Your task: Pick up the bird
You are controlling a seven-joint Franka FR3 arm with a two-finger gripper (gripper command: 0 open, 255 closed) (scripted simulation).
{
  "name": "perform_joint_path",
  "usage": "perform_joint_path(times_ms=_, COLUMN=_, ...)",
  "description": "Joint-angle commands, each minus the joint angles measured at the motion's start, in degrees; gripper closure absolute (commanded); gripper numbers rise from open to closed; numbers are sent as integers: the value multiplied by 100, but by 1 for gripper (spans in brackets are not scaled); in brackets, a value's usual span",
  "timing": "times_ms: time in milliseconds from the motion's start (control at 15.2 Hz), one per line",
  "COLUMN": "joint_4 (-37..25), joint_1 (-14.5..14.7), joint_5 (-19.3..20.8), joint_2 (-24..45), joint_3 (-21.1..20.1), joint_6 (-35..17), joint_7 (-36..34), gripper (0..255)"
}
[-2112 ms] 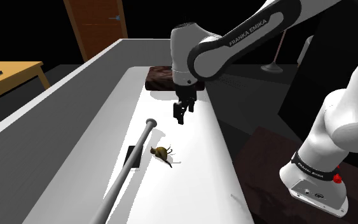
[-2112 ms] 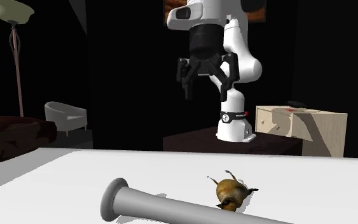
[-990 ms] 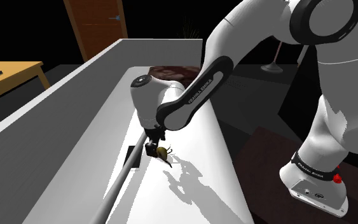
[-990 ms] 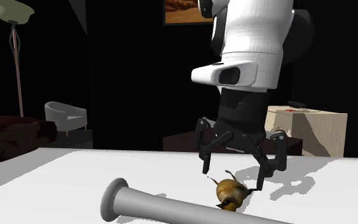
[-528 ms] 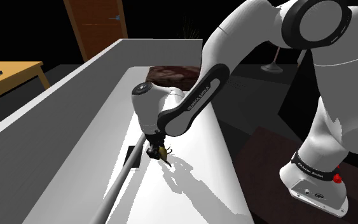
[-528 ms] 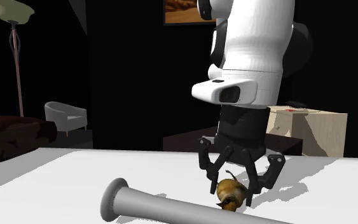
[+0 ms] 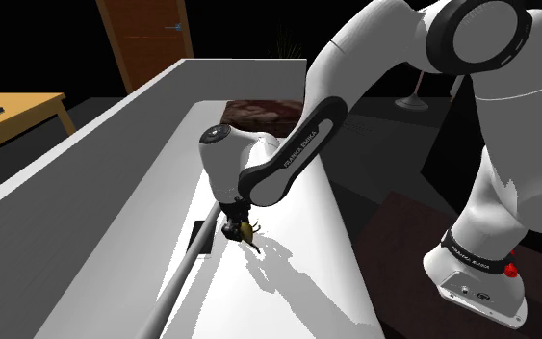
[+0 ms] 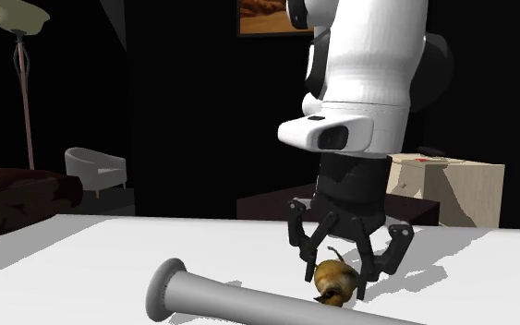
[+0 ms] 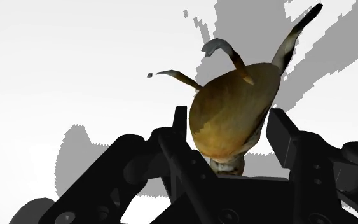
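A long white bench [image 7: 297, 279] runs through a house that is mostly black area, with a brown door beyond its far end in the shoulder view.

The end effector [image 9: 229, 121] is low over the bench, just beside the flanged end of a grey rod [image 8: 248, 303]. Two seconds ago it hung high and wide open, well away from the rod. Since then it has come down on the side of the rod away from the bench's raised wall. Its fingers [image 9: 285, 137] have narrowed, and over the last half second only they have drawn in a shade. In the wrist view they now press both flanks of the bird [image 9: 234, 108], so the end effector looks closed on it. The grasp seems made or all but made.

The bird [image 8: 333, 274] rests on the bench close to the rod and is not yet lifted. What is left is probably to firm the hold and raise it.

The bird lies rolled over, its thin legs in the air. Its head points toward the rod and sits under the palm, and its tail points away from the rod. Its long axis therefore runs slantwise out from the rod, and the fingers close across the short, round width of the body.
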State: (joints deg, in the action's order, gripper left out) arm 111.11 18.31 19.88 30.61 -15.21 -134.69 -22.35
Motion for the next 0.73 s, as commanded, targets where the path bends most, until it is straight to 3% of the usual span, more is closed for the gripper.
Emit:
perform_joint_path(times_ms=0, joint_4=14, joint_1=-14, joint_5=-27, joint_2=-62, joint_3=-19, joint_6=46, joint_7=24, gripper=255)
perform_joint_path(times_ms=660, joint_4=-14, joint_1=-118, joint_5=-289, joint_2=-608, joint_3=-173, joint_6=588, joint_7=236, gripper=255)
